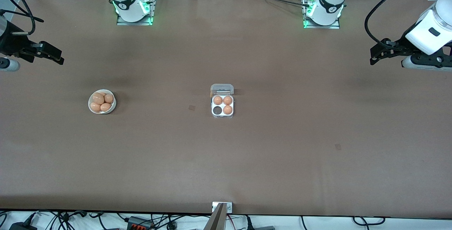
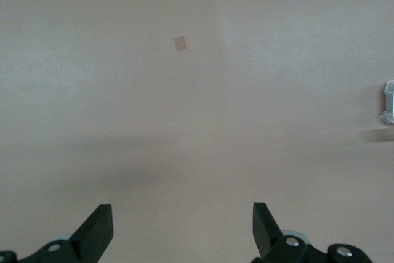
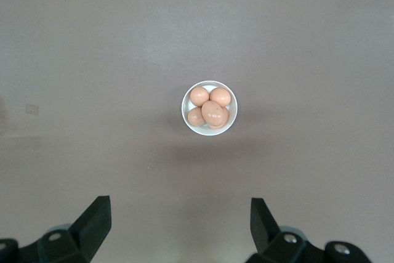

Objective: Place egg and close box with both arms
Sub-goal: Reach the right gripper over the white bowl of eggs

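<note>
Fingers of both grippers are spread wide and hold nothing. The left gripper (image 2: 183, 229) hangs over bare table (image 1: 282, 159) at the left arm's end; the right gripper (image 3: 180, 229) hangs over the right arm's end, above the round white bowl (image 1: 102, 101) of brown eggs (image 3: 211, 108). Well apart from both, mid-table, sits the box (image 1: 222, 101), lid open, three eggs in its cells and one cell empty.

Matt brown table (image 1: 282, 152); clear glossy plastic lid (image 1: 221, 89) on white box (image 1: 222, 113); smooth glossy white bowl (image 1: 112, 107); matt black grippers.
</note>
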`<control>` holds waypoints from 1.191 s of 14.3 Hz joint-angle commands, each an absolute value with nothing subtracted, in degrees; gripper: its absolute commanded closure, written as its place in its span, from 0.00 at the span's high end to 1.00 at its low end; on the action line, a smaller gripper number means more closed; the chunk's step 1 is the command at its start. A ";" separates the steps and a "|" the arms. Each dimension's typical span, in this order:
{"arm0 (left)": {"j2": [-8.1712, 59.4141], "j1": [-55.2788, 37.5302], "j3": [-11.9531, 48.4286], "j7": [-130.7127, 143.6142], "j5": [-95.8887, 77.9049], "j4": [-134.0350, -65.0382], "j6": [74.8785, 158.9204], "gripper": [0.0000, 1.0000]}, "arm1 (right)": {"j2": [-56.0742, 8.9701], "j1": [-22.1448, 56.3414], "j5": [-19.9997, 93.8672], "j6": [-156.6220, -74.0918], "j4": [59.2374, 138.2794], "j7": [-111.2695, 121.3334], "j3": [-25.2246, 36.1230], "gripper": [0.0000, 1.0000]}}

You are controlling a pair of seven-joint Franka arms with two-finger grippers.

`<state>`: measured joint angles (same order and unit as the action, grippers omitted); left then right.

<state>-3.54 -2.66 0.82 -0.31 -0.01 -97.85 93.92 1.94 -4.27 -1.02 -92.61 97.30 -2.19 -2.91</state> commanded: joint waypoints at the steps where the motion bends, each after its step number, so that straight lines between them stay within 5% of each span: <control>1: -4.39 -3.08 0.79 -0.53 1.23 -98.35 94.31 1.00 | 1.84 -4.57 -1.76 -91.50 96.42 -2.28 -3.08 1.00; 8: -4.05 -3.16 0.79 -0.18 1.23 -98.09 94.22 1.00 | -1.22 -5.18 -2.28 -91.41 96.50 -2.19 -3.08 1.00; 17: -2.90 -3.16 0.79 -0.53 1.14 -95.98 91.05 1.00 | -18.80 -8.17 -3.86 -100.10 96.33 -2.81 -2.90 1.00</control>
<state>-3.38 -2.88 0.83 -0.31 -0.01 -97.40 92.25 -15.97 -7.08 -2.35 -99.28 97.55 -2.32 -2.62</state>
